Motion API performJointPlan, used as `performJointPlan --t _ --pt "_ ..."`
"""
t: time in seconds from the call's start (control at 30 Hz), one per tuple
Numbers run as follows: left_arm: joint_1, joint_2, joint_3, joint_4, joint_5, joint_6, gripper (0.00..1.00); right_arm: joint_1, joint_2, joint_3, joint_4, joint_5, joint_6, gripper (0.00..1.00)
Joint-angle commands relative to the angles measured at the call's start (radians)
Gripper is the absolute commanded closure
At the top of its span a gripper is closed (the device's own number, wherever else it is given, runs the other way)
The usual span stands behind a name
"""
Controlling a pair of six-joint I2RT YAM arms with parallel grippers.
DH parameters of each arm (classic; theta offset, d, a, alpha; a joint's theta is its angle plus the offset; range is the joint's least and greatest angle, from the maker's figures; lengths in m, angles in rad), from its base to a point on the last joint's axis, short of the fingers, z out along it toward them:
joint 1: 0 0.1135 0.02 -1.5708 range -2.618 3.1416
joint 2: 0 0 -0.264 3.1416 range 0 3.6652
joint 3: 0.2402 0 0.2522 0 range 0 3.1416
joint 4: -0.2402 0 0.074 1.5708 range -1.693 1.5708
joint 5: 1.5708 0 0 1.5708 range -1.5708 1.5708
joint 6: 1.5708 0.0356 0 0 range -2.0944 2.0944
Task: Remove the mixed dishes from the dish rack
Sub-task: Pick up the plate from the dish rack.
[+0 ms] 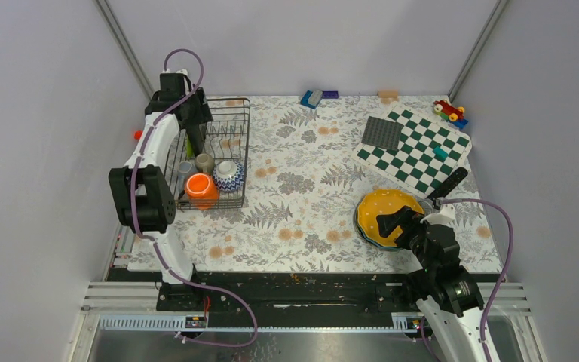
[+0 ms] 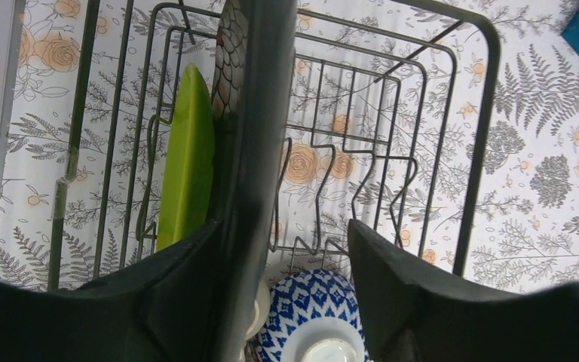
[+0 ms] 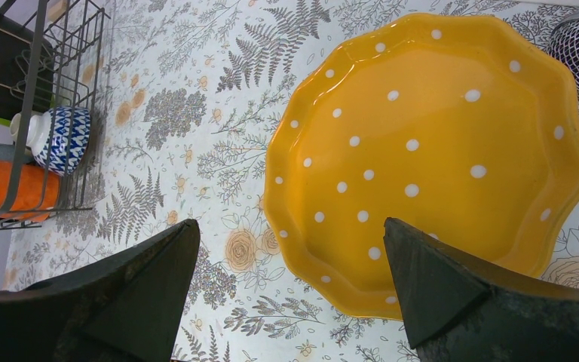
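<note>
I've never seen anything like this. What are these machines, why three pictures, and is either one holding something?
Two robot arms are bolted to a table. One picture looks down from above; the others come from cameras on each wrist. The left claw reaches into the dish rack, its fingers straddling a dark upright plate beside a lime-green plate; a firm grip isn't clear. The right claw is open and empty above a yellow dotted plate. An orange mug and patterned bowl remain racked.

Bright, even light; soft shadows, near edges blurred.
</note>
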Motion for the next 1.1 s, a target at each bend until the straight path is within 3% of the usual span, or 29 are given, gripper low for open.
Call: performJointPlan --t 0.0,0.5,0.7,0.93,1.0,1.07 --pt "-0.006 0.018 0.055 0.006 0.025 -0.001 0.43 0.000 -0.003 0.000 0.043 0.004 -0.008 0.00" --pt "-0.008 0.049 0.081 -0.022 -0.026 0.024 0.76 0.000 0.007 -0.002 0.043 0.012 -0.005 0.00" --pt "-0.017 0.015 0.095 -0.028 -0.055 0.038 1.00 0.000 0.009 -0.001 0.042 0.012 -0.005 0.00" --pt "-0.030 -0.044 0.129 -0.049 -0.162 0.112 1.00 0.000 0.014 0.000 0.039 0.014 -0.004 0.00" --pt "-0.031 -0.050 0.131 -0.055 -0.165 0.130 0.92 0.000 0.015 0.003 0.038 0.012 -0.005 0.00" --pt "-0.031 -0.047 0.136 -0.061 -0.166 0.134 0.94 0.000 0.014 0.003 0.038 0.013 -0.004 0.00"
